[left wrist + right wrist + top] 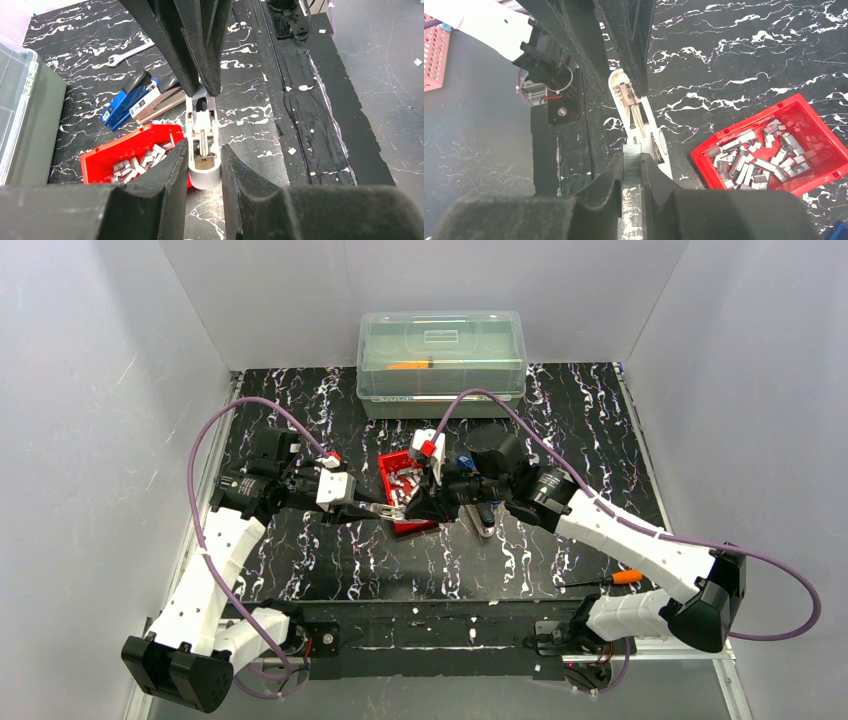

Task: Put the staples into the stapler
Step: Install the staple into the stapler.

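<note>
1. Nearest, an orange-handled screwdriver (pixel 625 577) lies by my right arm.
2. My left gripper (pixel 205 150) clamps the open stapler (pixel 202 122); my right gripper (pixel 630 159) pinches a staple strip (pixel 632 172) over its channel.
3. A red bin (pixel 799 186) of loose staples (pixel 764 160) crowds just beside, with a blue stapler (pixel 125 107) behind.
4. A clear box (pixel 440 355) lines the far edge.

Left end effector (pixel 204 166) clamped; right end effector (pixel 631 169) clamped, tips facing

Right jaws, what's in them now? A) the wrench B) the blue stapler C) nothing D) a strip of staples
D: the right wrist view shows a ribbed grey strip of staples pinched in the right gripper, right at the near end of the open stapler.
</note>
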`<state>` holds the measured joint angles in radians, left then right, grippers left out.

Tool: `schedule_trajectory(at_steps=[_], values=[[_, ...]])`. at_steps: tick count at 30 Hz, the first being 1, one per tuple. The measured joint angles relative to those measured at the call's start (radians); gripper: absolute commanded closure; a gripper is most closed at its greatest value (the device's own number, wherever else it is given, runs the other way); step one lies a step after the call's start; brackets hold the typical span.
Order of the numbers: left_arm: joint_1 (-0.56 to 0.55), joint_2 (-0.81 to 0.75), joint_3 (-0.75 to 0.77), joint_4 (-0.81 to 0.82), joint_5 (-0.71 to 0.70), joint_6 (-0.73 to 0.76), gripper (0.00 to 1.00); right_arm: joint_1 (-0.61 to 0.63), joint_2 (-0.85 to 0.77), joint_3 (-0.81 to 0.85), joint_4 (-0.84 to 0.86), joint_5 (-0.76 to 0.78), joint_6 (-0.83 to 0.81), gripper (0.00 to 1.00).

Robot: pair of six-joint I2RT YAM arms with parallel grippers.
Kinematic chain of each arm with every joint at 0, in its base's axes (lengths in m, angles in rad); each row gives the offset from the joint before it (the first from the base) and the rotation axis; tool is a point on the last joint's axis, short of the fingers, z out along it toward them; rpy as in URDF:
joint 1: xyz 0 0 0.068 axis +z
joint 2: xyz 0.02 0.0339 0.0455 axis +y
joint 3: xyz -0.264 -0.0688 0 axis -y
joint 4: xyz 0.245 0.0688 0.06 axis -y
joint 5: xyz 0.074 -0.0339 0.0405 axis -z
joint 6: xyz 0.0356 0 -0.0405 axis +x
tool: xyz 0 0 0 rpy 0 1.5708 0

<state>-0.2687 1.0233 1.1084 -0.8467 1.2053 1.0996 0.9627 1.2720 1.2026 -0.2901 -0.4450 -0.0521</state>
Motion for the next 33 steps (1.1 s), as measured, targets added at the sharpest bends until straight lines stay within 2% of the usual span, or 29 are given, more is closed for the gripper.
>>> schedule_trajectory(at_steps=[33], values=[[-0.002, 0.000, 0.005, -0.018, 0.007, 0.014, 1.00, 0.000, -0.005, -0.029, -0.006, 0.021, -0.011, 0.84]])
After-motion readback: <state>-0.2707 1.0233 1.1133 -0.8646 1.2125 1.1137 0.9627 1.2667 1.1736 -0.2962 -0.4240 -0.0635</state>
